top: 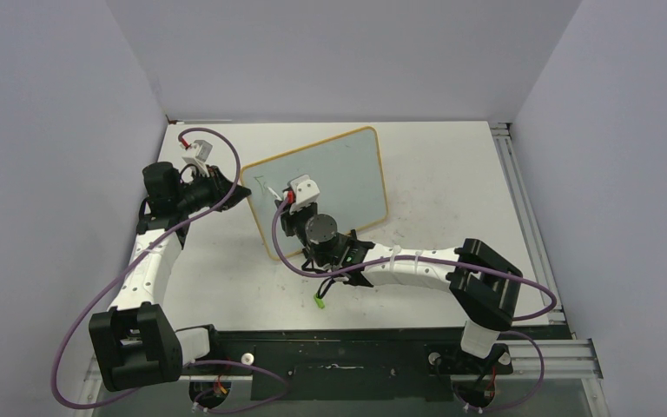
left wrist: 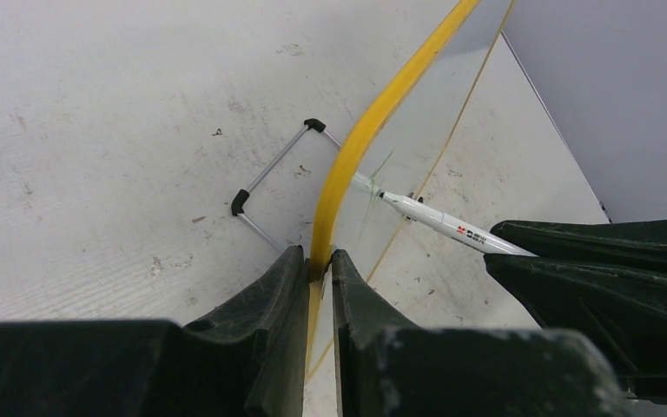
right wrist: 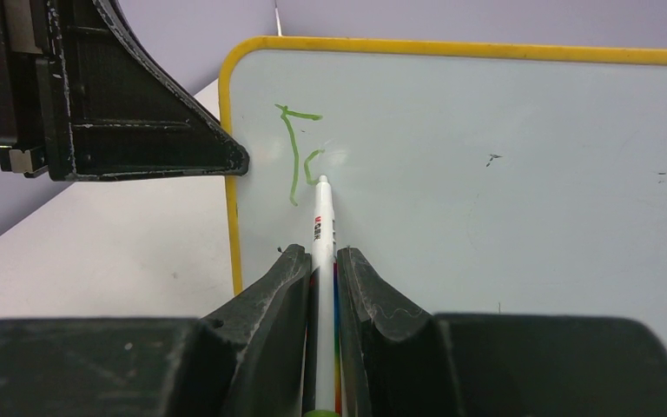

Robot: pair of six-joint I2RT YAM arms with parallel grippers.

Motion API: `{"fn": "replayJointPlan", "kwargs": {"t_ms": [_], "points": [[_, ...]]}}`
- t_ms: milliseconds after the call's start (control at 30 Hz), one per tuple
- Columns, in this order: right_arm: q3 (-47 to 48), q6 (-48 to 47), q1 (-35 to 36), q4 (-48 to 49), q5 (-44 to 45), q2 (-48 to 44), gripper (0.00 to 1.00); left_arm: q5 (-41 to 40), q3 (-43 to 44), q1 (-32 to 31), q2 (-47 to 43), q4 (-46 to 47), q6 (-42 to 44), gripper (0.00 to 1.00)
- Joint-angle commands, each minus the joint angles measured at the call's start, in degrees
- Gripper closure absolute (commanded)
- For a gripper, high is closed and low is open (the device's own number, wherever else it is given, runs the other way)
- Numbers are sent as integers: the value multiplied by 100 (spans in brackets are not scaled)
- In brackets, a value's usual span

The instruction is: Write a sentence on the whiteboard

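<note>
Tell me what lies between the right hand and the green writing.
Only the marker: the right hand grips it, tip at the green writing on the board. Right wrist view shows this.

Right end effector point(right wrist: 317, 254) pins marker point(right wrist: 323, 208) (tip on whiteboard point(right wrist: 504, 174)) beside green strokes point(right wrist: 293, 161)
</note>
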Motion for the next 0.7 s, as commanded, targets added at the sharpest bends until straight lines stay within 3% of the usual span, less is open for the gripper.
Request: {"fn": "replayJointPlan", "kwargs": {"t_ms": [0,667], "points": [[229,-134,-112,252,184,-181,95,46,152,-20,-123,-84,57,100],[302,-158,-85,270,-51,-142,95,29,154,-17,-120,-100,66,100]]}}
